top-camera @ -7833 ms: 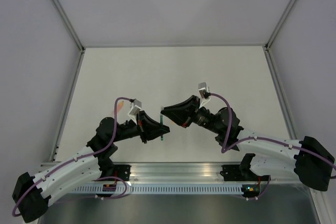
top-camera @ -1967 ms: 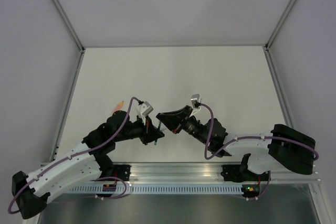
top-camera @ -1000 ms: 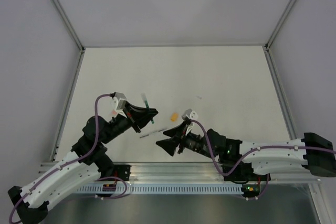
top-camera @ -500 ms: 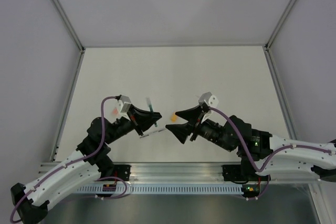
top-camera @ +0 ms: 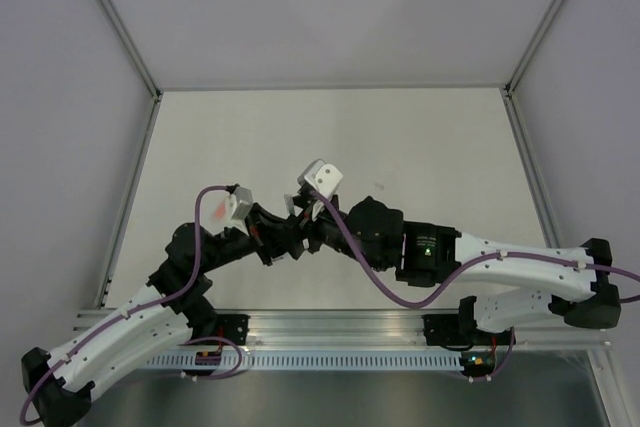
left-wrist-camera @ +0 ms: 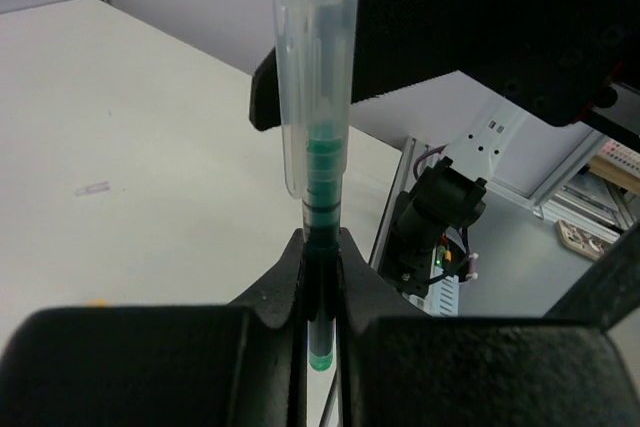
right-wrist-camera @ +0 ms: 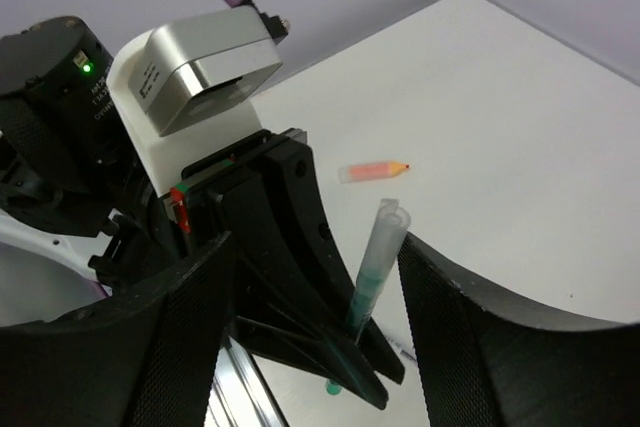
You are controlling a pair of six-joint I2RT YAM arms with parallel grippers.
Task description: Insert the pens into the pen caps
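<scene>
White desk (top-camera: 420, 137), walled on three sides by pale panels; both arms meet over its near middle.

Left tool (left-wrist-camera: 320, 277): clamped on the green pen (left-wrist-camera: 322, 247), fingers (left-wrist-camera: 275, 292) pressed to either side of the dark barrel. The pen stands upright between them, its green lower end showing just below the pinch. Seen from above, the left tool (top-camera: 285, 242) sits nose to nose with the right one.

Clear cap (left-wrist-camera: 315, 87): seated over the upper end of the green pen, straight above the left tool; the green ribbed section shows through its pale wall. From the right wrist camera the same cap (right-wrist-camera: 385, 237) and pen (right-wrist-camera: 362, 307) rise at a slight tilt out of the left tool (right-wrist-camera: 345, 362).

Right tool (right-wrist-camera: 330, 277): parted, its two dark fingers (right-wrist-camera: 180, 347) wide on either side of the capped pen and not touching it. From the left wrist camera one dark finger of it (left-wrist-camera: 440, 27) looms just behind the cap.

Orange pen (right-wrist-camera: 374, 171): lying flat on the desk beyond the left tool, well apart from the capped pen, pointed tip away from the left arm.
</scene>
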